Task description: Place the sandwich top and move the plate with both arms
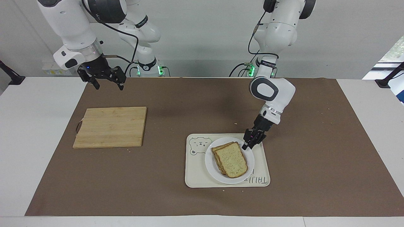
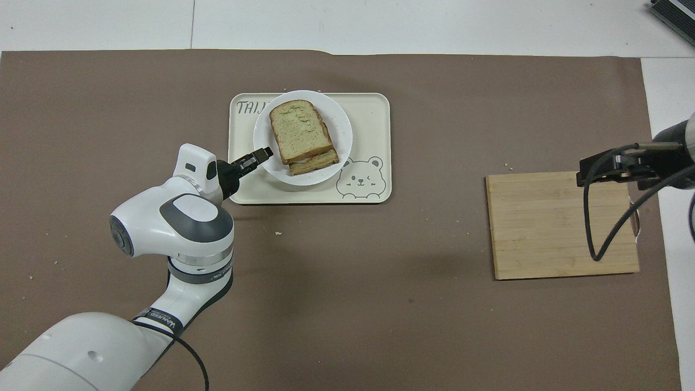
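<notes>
The left tool (image 1: pixel 245 145) opens beside the stiff, slippery-looking plate's rim, where it is best held.

Evenly lit, bright, sharp throughout. Soft diffuse shadows on the brown mat (image 1: pixel 176 176) beneath the arms. Daylight at three o'clock in the facing view. Faint glare on the plate (image 2: pixel 341 126).
</notes>
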